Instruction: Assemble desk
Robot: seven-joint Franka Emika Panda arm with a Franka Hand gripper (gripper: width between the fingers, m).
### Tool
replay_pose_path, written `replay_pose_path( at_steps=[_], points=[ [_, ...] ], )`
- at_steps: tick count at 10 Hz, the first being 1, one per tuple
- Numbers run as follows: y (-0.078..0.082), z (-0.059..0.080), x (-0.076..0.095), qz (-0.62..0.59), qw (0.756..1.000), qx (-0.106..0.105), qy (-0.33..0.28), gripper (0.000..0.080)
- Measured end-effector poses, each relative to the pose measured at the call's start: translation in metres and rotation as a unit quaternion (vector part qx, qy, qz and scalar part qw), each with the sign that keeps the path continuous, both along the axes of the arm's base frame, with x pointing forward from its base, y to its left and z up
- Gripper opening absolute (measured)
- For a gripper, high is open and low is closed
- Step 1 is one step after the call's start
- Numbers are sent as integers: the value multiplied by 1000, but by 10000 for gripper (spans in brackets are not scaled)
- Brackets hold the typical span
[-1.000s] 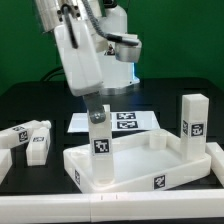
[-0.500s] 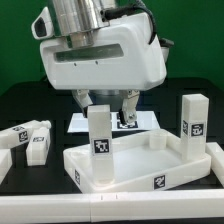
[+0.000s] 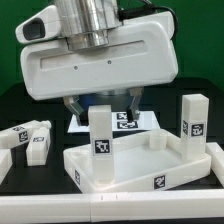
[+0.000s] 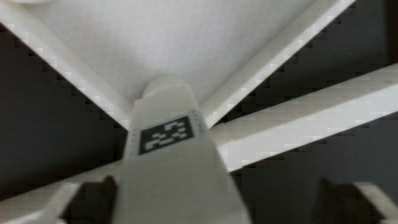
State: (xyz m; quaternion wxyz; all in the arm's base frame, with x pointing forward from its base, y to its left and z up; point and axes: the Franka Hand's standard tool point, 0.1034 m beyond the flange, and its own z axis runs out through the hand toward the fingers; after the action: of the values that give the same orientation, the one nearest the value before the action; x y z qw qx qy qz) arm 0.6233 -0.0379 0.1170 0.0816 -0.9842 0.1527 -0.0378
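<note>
The desk top [image 3: 120,185] lies upside down, rim up, at the front of the table. One white leg [image 3: 100,140] stands upright in its corner on the exterior view's left. My gripper [image 3: 102,106] hangs directly over this leg, its fingers [image 3: 80,106] either side of the leg's upper end. In the wrist view the tagged leg [image 4: 169,150] runs between the two dark fingertips [image 4: 89,200], with a gap on one side, so the gripper [image 4: 228,205] is open. The rimmed top [image 4: 178,40] shows beyond it.
Another leg [image 3: 193,125] stands upright at the exterior view's right, inside the top. Two legs [image 3: 28,138] lie at the left. The marker board [image 3: 126,122] lies behind the top. Further white pieces [image 3: 216,160] sit at both table edges.
The hand has turned about the upright leg from edge-on to broadside and now fills more of the exterior view. The leg stays standing in its corner.
</note>
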Motion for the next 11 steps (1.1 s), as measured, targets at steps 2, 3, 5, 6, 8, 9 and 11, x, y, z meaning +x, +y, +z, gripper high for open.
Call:
replay_pose_path(
  at_steps=[2,3,5,6,8,9,11],
  points=[
    [-1,0,0,-32,999,4,4,288],
    [-2,0,0,-89,996,10,13,288],
    [-3,1,0,-242,969,24,35,288],
    [0,0,0,-312,948,34,46,288],
    [2,-1,1,-474,875,72,74,288],
    [3,-1,1,-516,848,83,81,288],
    [5,-2,1,-546,829,86,87,288]
  ],
)
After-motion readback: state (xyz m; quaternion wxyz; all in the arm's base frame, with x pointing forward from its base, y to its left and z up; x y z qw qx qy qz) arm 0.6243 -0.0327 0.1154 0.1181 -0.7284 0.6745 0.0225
